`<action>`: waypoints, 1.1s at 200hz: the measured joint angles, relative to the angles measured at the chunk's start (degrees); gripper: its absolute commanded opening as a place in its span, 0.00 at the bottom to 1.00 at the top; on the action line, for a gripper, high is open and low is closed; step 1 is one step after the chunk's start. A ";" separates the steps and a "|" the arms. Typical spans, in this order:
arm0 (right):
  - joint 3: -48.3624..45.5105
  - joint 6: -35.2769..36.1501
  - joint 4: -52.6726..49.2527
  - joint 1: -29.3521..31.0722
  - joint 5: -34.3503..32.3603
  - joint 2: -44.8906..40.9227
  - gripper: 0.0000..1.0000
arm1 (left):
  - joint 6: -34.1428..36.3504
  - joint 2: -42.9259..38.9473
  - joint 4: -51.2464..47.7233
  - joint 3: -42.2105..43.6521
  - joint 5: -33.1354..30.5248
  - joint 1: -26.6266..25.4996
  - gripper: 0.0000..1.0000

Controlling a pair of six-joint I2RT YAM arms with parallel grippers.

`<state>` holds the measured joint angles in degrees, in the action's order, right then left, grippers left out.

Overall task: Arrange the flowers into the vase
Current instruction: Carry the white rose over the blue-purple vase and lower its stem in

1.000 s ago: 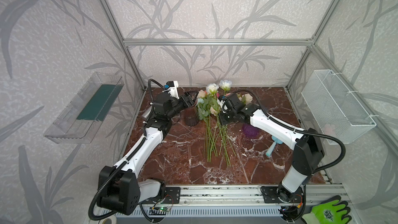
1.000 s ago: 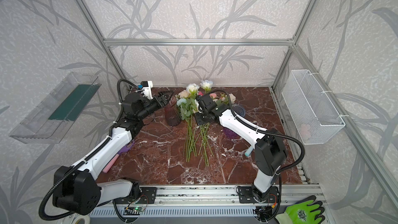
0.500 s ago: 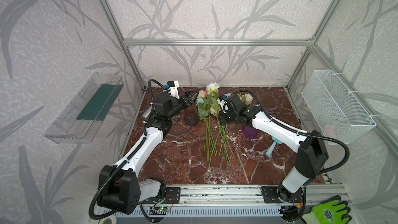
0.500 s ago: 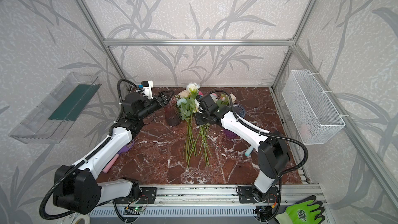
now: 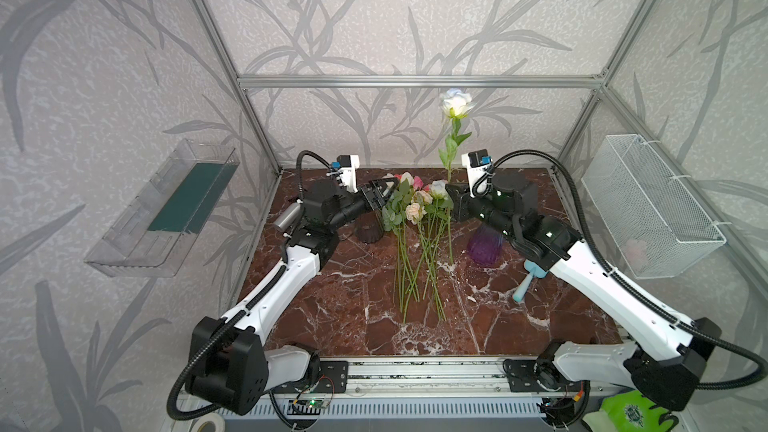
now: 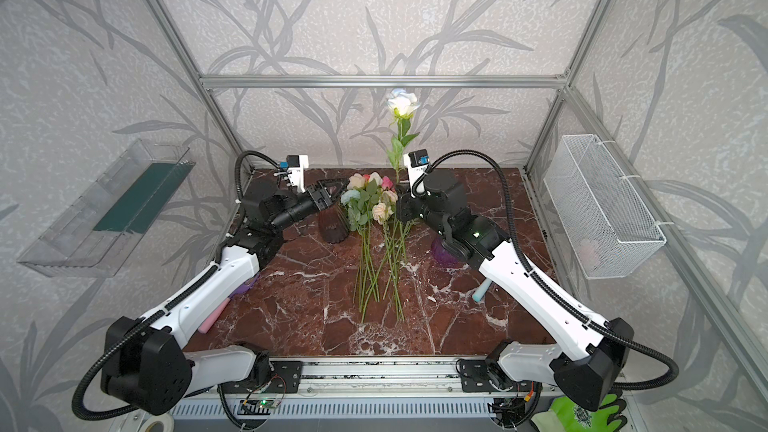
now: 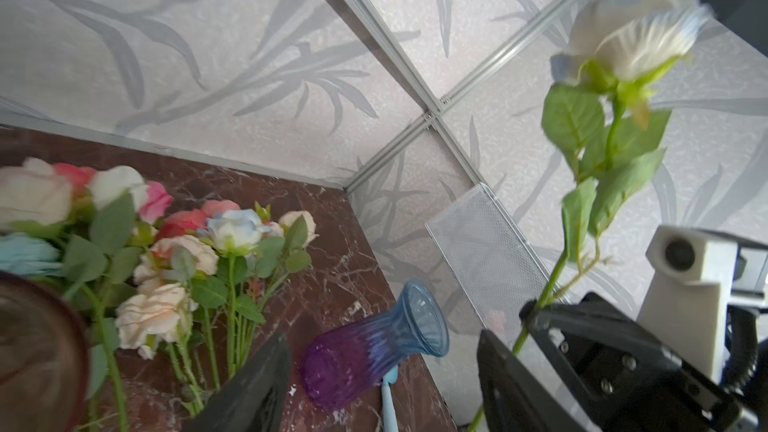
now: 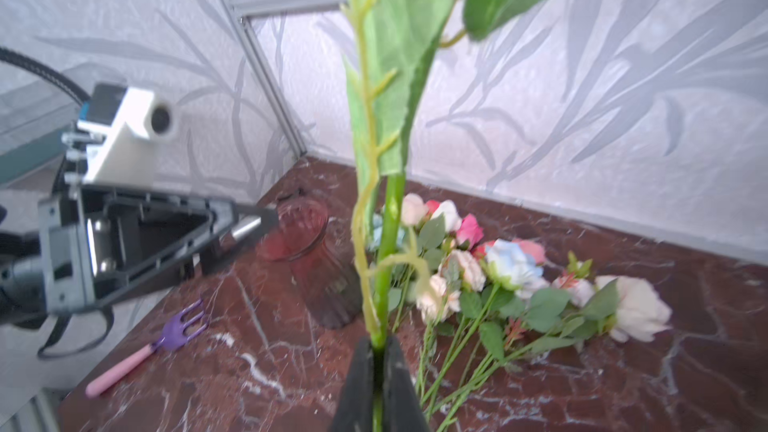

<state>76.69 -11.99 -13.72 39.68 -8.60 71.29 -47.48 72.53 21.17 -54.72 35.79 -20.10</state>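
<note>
- White rose point(image 7: 611, 176): pinched about mid-stem by the right gripper point(image 8: 379, 351), whose jaws are closed narrow on it. The stem stands upright, with the head high over the back edge of the table point(image 5: 340, 305).
- Other flowers point(image 8: 511, 280): a loose heap mid-table, heads toward the back edge, stems toward the front edge.
- Two vases. The purple vase point(image 7: 365, 361) sits just under the right arm, toward the right edge. The dark vase point(image 5: 370, 232) sits across the heap, toward the back left corner. Cannot tell which one is meant; the purple one is nearer the held rose.
- Judgement: the stem end must go down into a mouth, so the upright axis already suits.
- Left gripper point(image 6: 338, 191): jaws wide, empty, just beside the dark vase's mouth.
- Hard to see: the rose's stem end is lost among the other stems. The right arm partly covers the purple vase in both top views.
</note>
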 measured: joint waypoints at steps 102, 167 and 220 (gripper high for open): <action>5.95 10.49 7.21 -15.58 -12.81 -1.64 0.00 | 3.98 9.01 -1.53 -1.90 6.23 -21.62 0.72; -1.22 8.44 7.39 -17.92 -11.91 -1.88 0.00 | 5.42 8.87 -2.75 -1.92 5.97 -21.77 0.74; -16.74 4.66 10.49 -17.92 -10.69 -5.05 0.00 | 7.04 8.76 -4.09 -1.92 4.90 -21.75 0.75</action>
<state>59.94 -7.33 -3.22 21.76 -19.29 66.24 -40.45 81.30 17.08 -56.64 40.69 -41.85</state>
